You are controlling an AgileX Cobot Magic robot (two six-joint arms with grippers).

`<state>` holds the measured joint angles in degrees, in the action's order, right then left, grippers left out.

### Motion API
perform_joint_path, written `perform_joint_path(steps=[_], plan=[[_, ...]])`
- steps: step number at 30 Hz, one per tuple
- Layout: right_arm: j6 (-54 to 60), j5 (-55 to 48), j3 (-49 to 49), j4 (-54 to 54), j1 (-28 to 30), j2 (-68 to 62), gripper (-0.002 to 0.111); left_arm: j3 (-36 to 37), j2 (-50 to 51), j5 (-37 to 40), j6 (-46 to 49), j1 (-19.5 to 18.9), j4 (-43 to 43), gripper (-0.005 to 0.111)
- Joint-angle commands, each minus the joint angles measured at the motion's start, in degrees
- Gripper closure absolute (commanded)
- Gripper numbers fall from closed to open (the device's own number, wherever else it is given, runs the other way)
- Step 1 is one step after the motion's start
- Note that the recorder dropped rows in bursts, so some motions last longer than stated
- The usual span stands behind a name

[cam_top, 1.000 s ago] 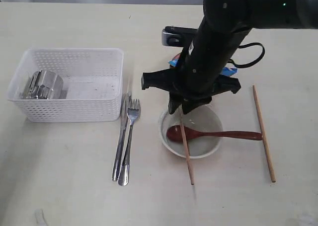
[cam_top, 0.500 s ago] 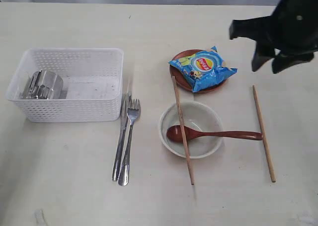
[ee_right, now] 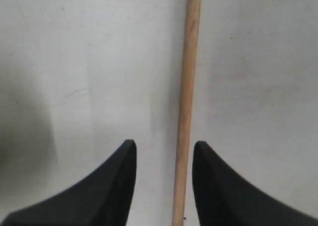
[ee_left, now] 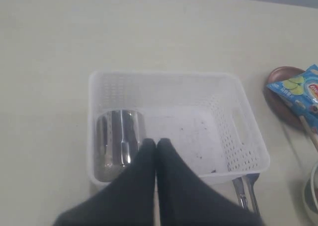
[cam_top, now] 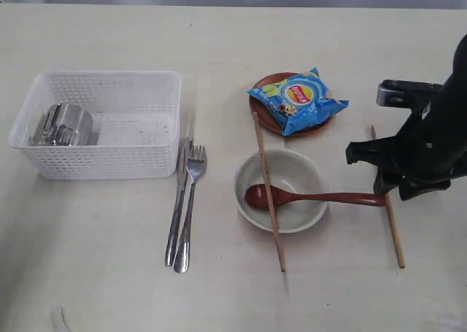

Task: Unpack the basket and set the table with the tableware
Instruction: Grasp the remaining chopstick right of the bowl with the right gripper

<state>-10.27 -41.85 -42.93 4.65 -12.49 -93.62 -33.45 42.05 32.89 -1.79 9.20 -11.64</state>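
Right gripper (ee_right: 164,145), lately high beyond the bag (cam_top: 297,98), now sits low, jaws parted astride the right chopstick (cam_top: 395,237), not clamping it.

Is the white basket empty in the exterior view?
No, a small steel cup sits inside the basket, at its left end.

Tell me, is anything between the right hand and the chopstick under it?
No, nothing visible is in the way. The right hand is open, and the chopstick shows right between its fingers, lying on the table.
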Motion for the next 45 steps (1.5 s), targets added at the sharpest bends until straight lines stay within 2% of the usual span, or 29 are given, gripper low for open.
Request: perform_joint_path(steps=[1,13,16,21,22,33,45], plan=[[0.71,3.26,0.09,-0.66,0.31,-2.45,0.071,0.42,-0.1,-0.2,0.46,0.06,-0.72,0.107],[2.7,6.58,0.09,-2.17,0.31,-6.72,0.072,0.42,-0.1,-0.44,0.47,0.06,-0.72,0.107],[3.34,6.68,0.09,-2.17,0.31,-6.72,0.081,0.42,-0.1,-0.44,0.47,0.06,-0.72,0.107],[4.49,6.68,0.09,-2.17,0.31,-6.72,0.107,0.42,-0.1,-0.42,0.92,0.06,-0.72,0.107],[4.77,6.68,0.09,-2.17,0.31,-6.72,0.109,0.42,-0.1,-0.42,0.92,0.06,-0.72,0.107],[6.5,2.27,-0.97,-2.79,0.31,-5.56,0.109,0.42,-0.1,-0.42,0.92,0.06,-0.72,0.107],[6.79,-2.07,-2.32,-3.67,0.31,3.98,0.109,0.42,-0.1,-0.42,0.92,0.06,-0.72,0.107]])
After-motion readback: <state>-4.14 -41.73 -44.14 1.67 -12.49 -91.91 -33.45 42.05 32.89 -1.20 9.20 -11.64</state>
